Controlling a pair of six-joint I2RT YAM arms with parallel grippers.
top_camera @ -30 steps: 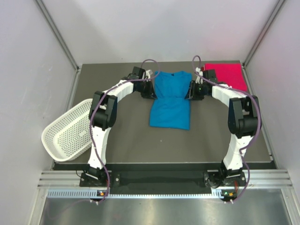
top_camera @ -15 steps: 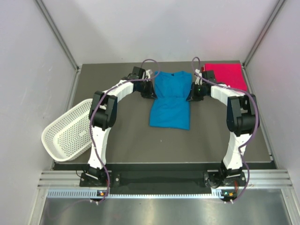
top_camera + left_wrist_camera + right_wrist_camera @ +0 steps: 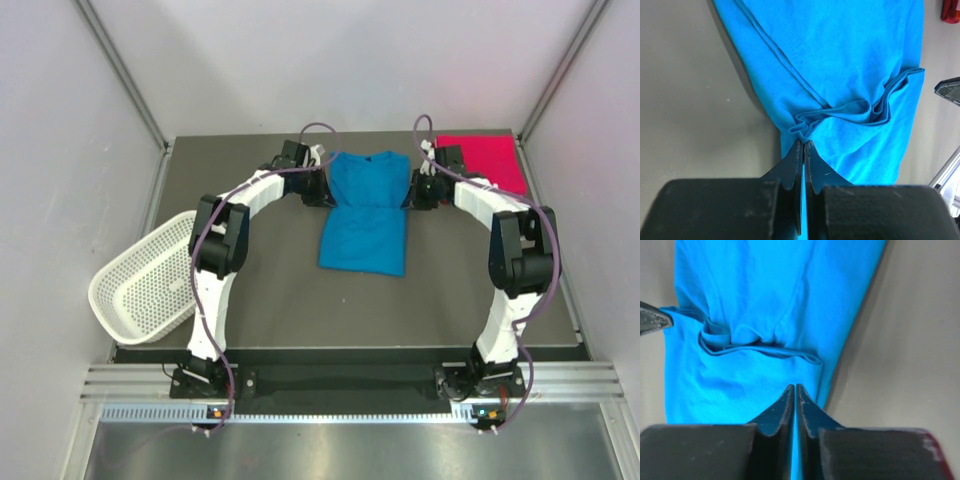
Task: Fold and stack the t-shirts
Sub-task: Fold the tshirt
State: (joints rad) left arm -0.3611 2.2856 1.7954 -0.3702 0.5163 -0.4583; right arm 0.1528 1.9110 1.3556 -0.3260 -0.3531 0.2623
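The blue t-shirt [image 3: 365, 215] lies flat in the middle of the table, folded narrow, with a bunched crease across its waist. My left gripper [image 3: 322, 190] is at its left edge and is shut on a pinch of the blue cloth [image 3: 840, 75]; the jaw tips [image 3: 803, 142] meet on the fabric. On the opposite side, my right gripper [image 3: 412, 192] is shut just above the shirt's right edge [image 3: 765, 300], a strip of blue showing between its tips [image 3: 794, 386]. The pink-red t-shirt [image 3: 485, 160] lies folded at the back right corner.
A white mesh basket [image 3: 145, 280] hangs tilted over the table's left edge. Metal frame posts and pale walls enclose the dark table [image 3: 300, 300]. The pink-red t-shirt lies just behind the right forearm.
My right gripper has closed just above the blue t-shirt's right edge and shifted slightly. The left gripper has stayed shut on the left edge.
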